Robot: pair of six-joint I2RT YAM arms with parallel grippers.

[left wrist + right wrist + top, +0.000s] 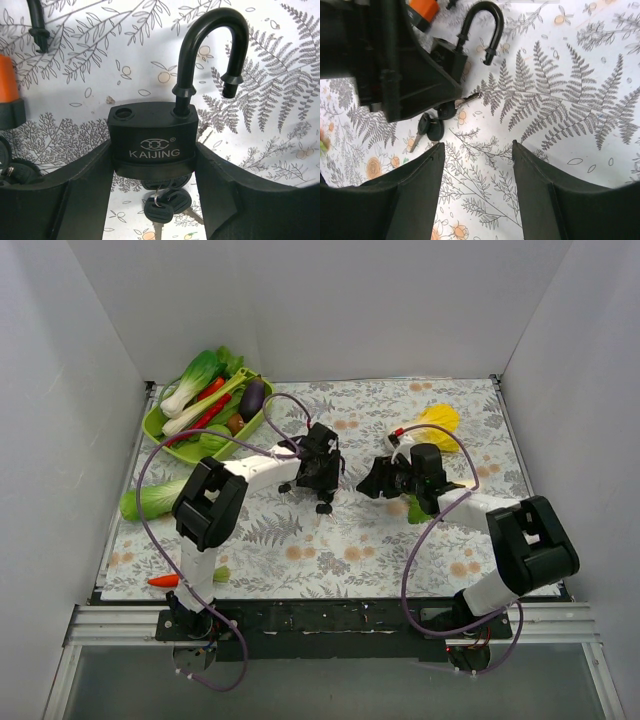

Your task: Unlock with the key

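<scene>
A black KAIJING padlock (152, 142) is held upright between my left gripper's (152, 170) fingers (75, 200). Its shackle (210, 45) is open, with one end lifted out of its hole. A bunch of black-headed keys (162, 205) lies on the cloth by the lock body, no key in the keyhole. In the top view the left gripper (318, 475) holds the lock mid-table, keys (324, 507) below it. My right gripper (375, 480) is open and empty just to the right. In the right wrist view it (477, 150) hovers over the cloth, with the padlock (451, 55) and keys (432, 127) at upper left.
A green tray (158, 425) of toy vegetables stands at the back left. A yellow toy (440, 425) lies behind the right gripper. A bok choy (150, 498) and a small red-orange vegetable (163, 581) lie at the left. White walls enclose the table.
</scene>
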